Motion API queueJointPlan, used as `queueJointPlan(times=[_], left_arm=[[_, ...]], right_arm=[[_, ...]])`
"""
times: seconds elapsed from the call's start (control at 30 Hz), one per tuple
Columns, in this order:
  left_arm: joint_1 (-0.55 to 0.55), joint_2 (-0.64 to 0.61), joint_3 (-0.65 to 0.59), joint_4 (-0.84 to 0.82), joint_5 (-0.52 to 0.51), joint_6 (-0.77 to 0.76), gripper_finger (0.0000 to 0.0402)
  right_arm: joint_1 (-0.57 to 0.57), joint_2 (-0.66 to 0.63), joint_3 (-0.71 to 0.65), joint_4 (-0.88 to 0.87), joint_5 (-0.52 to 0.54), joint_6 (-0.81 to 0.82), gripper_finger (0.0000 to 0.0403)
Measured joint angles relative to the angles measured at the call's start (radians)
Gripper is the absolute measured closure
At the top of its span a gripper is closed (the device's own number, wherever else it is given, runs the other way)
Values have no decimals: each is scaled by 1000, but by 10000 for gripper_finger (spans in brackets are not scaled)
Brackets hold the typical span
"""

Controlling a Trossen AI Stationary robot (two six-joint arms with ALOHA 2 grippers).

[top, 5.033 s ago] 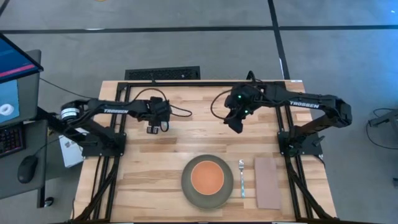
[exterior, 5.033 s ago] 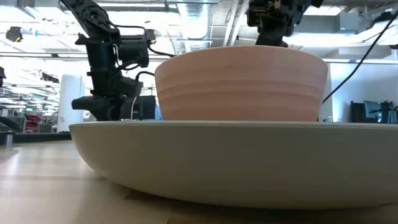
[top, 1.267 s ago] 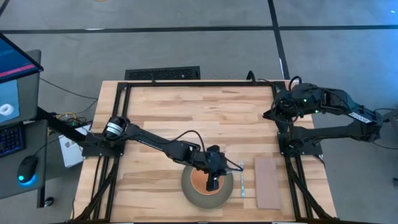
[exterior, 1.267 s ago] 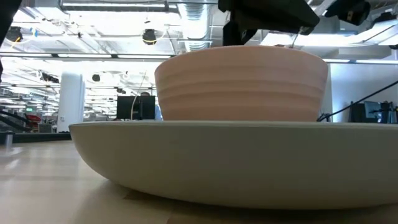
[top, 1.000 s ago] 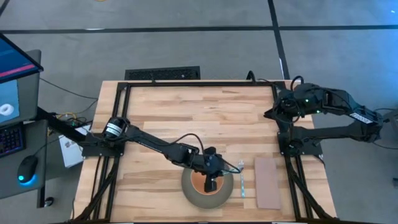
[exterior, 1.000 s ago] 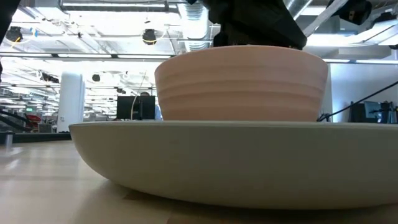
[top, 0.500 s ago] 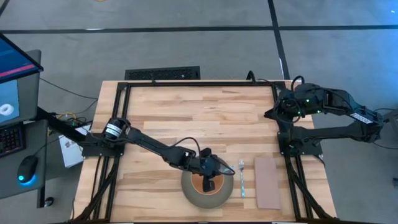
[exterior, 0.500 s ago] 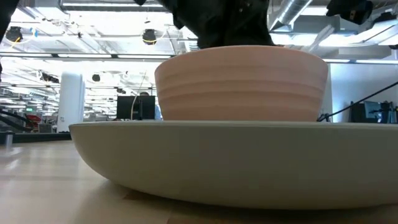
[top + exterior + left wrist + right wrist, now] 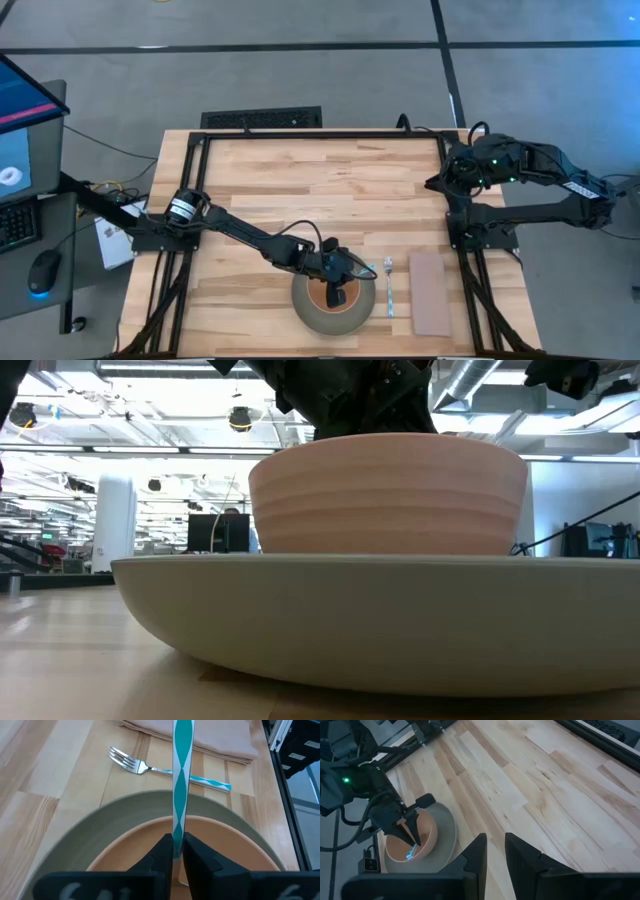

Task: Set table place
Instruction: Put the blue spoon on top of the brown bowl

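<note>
**Left gripper holds the spoon over the bowl**

The left gripper (image 9: 337, 291) reaches across the table (image 9: 300, 180) and hangs above the orange bowl (image 9: 331, 290), which sits in the grey-green plate (image 9: 303, 305) near the table's 6 o'clock edge. Its fingers (image 9: 162, 851) are pinched tight on the blue-handled spoon (image 9: 182, 775), whose handle stands up between them. The spoon's lower end seems to be inside the bowl, but it is hidden.

At the plate's 3 o'clock side lies the fork (image 9: 388, 287), and just beyond it the napkin (image 9: 431, 292), flat on the wood. The right gripper (image 9: 493, 851) waits at the table's 2 o'clock corner, with its fingers slightly apart and holding nothing.
</note>
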Motion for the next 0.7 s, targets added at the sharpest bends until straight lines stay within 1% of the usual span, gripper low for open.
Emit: queueJointPlan(times=[0.7], left_arm=[[0,0,0,-1,7,-20,367]], right_arm=[[0,0,0,0,0,0,310]])
